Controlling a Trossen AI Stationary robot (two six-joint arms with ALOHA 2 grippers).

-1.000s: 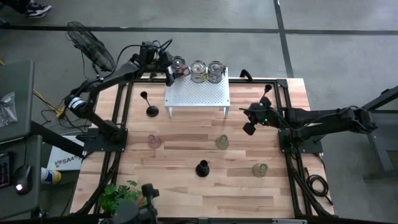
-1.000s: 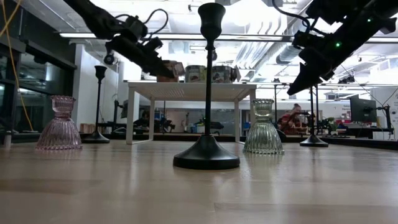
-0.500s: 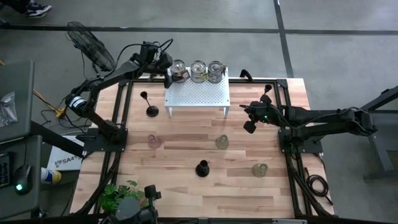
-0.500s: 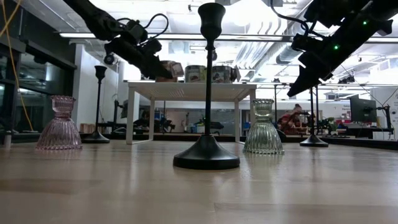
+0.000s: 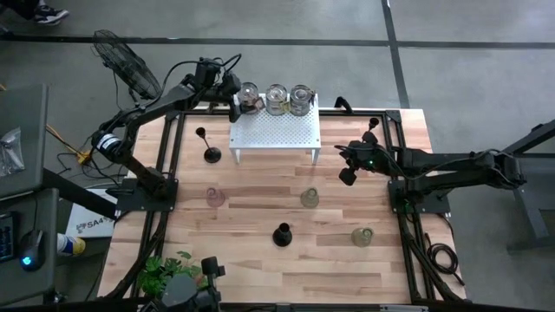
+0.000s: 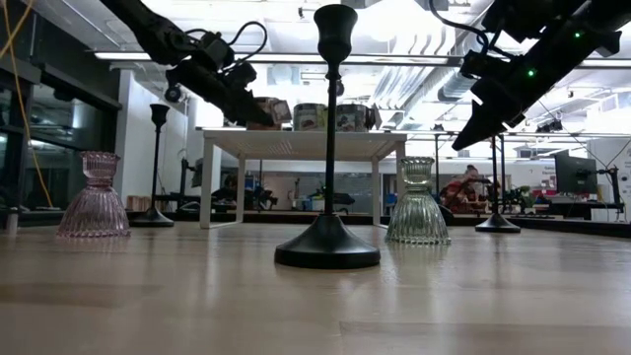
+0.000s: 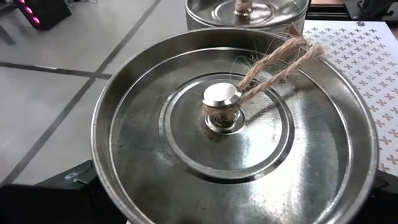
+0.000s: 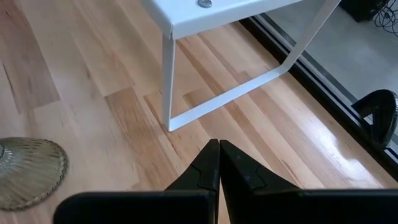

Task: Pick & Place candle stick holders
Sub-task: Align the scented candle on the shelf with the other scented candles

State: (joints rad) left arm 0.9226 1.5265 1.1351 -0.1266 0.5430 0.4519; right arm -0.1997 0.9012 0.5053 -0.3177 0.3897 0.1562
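Three round holders with metal lids are in a row along the far edge of the white perforated stand. My left gripper has the leftmost one; its lid with knob and twine fills the left wrist view. On the table stand black stemmed holders, a pink glass one and greenish ones. My right gripper hangs shut above the table, right of the stand, holding nothing. My left gripper has the leftmost round holder between its two wide-set fingers, one on each side of the body just under the lid's rim. The fingers come from the table's left, slanting down. I cannot tell whether the holder's base rests on the stand.
Another black stemmed holder stands at the table's far right. A leafy plant sits at the near left corner. The stand's white leg and a greenish holder lie before my right gripper. Bare wood stretches along the near edge.
My left gripper has hardly moved, and neither has the round holder between its fingers.
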